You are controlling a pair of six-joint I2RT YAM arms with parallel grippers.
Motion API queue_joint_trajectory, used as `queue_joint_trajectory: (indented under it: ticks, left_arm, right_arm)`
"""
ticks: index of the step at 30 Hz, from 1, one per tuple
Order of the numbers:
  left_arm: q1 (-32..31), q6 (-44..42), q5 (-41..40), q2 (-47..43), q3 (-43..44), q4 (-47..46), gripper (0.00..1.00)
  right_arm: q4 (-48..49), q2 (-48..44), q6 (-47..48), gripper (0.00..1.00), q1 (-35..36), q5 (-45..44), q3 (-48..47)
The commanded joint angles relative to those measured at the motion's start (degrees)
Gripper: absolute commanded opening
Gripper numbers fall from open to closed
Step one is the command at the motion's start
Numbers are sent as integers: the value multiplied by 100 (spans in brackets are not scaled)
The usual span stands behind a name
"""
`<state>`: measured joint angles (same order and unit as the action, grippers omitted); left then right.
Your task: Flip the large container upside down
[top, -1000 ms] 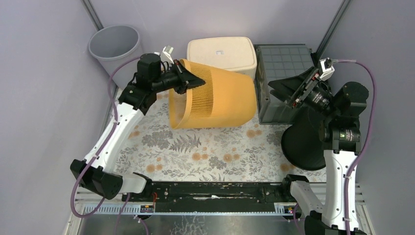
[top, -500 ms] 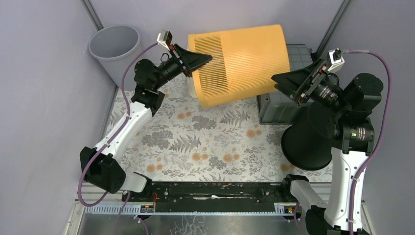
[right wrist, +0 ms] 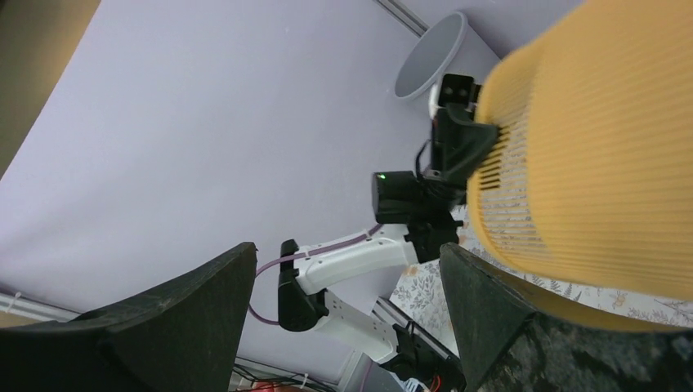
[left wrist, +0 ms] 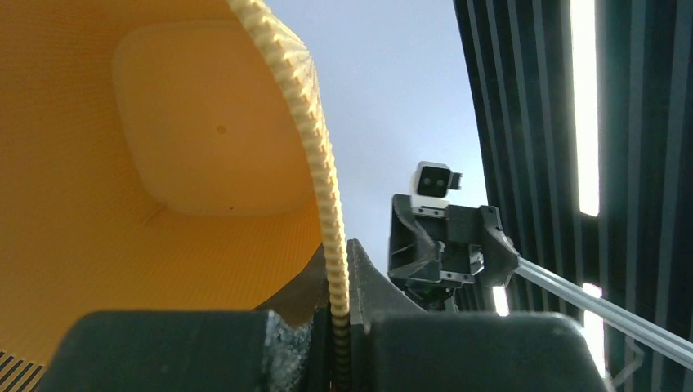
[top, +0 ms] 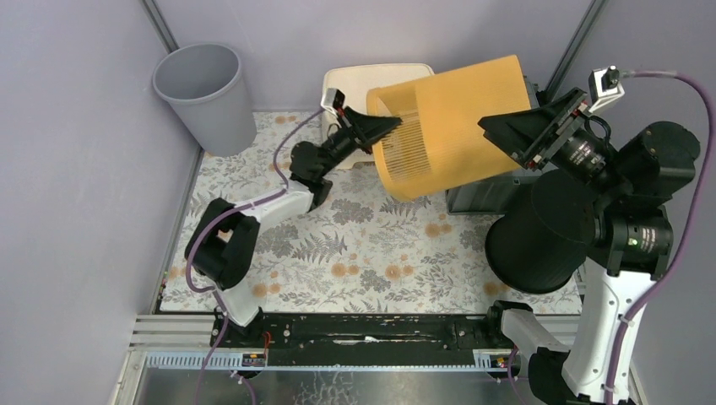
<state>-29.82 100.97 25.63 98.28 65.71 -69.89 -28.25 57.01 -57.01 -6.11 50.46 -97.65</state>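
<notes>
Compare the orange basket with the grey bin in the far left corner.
The orange basket has slatted walls; the grey bin has solid ones. The basket hangs tilted in the air, with the left gripper shut on its rim; the bin stands upright, mouth up, untouched. Both are open, tapering containers.

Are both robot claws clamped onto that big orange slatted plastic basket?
No, only the left gripper pinches the rim of the orange slatted basket; the right gripper has its jaws wide open beside it.
</notes>
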Motion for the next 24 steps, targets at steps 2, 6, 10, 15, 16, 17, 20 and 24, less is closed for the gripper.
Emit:
queue_joint_trajectory:
  ticks: [2,6,10,15,16,17,20,24]
  left_arm:
    - [-358,47,-1079,-179,-442,-2235,0]
    - [-532,-196,-1341,-353,-1071,-2275,0]
    - [-674,-336,-1678,-338,-1579,-2297,0]
    - [-719,-364,-1765,-46,-1736,-2335,0]
    - [-716,-404,-1738,10,-1725,-2336,0]
    - [-718,-429,-1680,73,-1690,-2344,0]
    - [-707,-296,-1483,347,-1458,-2338,0]
    - [-701,-128,-1342,479,-1468,-2304,10]
  right_arm:
    - [-168,-50,145,89,39,82,-235]
    - [-213,-97,197,89,39,111,-109]
    - [-191,-128,202,89,40,113,17]
    - [-170,-200,244,89,38,83,222]
    - [-174,-208,245,89,38,79,262]
    - [-178,-224,258,89,38,71,293]
    - [-180,-243,288,89,36,61,395]
    - [-178,-226,303,89,35,65,424]
